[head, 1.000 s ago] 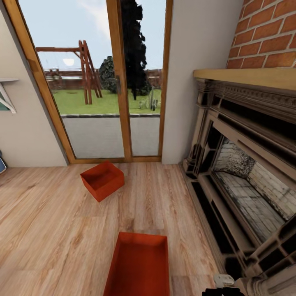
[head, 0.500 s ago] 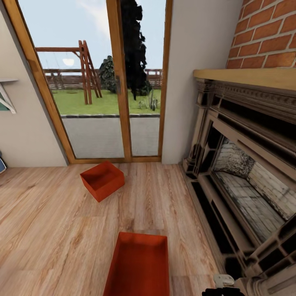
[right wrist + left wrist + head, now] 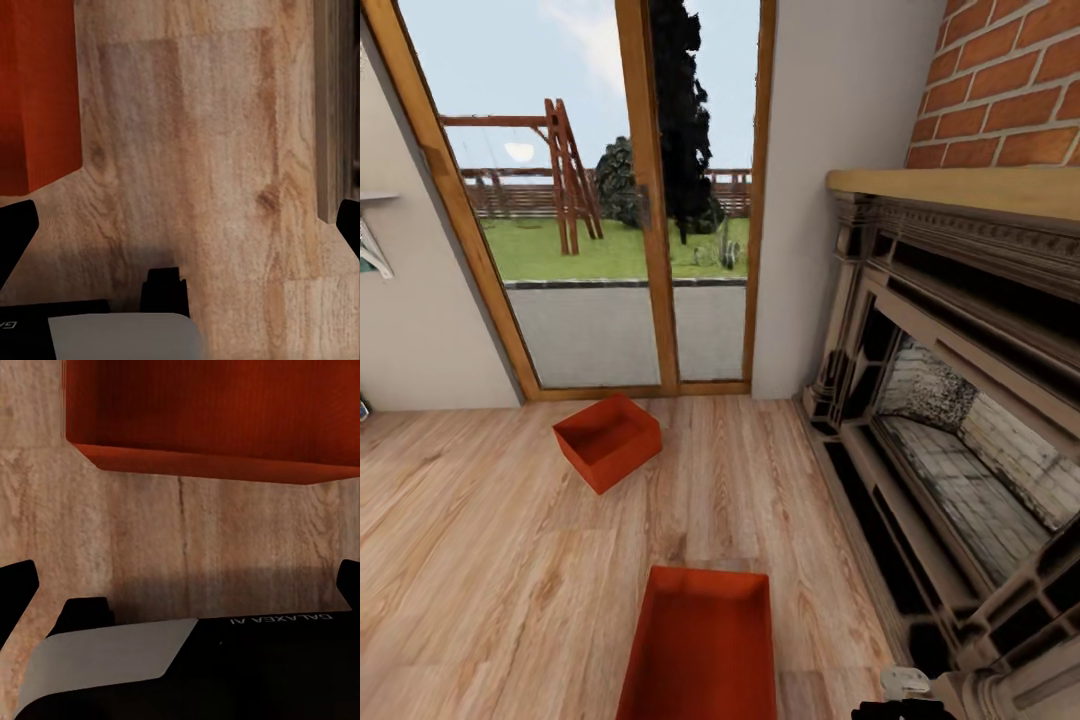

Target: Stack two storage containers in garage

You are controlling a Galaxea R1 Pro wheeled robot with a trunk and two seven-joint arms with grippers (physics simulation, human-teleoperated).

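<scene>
Still at the very start: near storage container [image 3: 703, 645] on the living room's wood-plank floor [image 3: 480, 560] just ahead, far storage container [image 3: 607, 441] by the glass doors [image 3: 610, 200]. Both grippers spread wide, holding nothing. Lifting, hauling to the garage and stacking all left to do.

The head view looks forward and down across the wood-plank floor [image 3: 480, 560] toward glass doors [image 3: 610, 200] and fireplace [image 3: 950, 400]. Both wrist views hang close above that floor, each catching, probably, the near container [image 3: 700, 650] [image 3: 210, 412] [image 3: 37, 90].
</scene>
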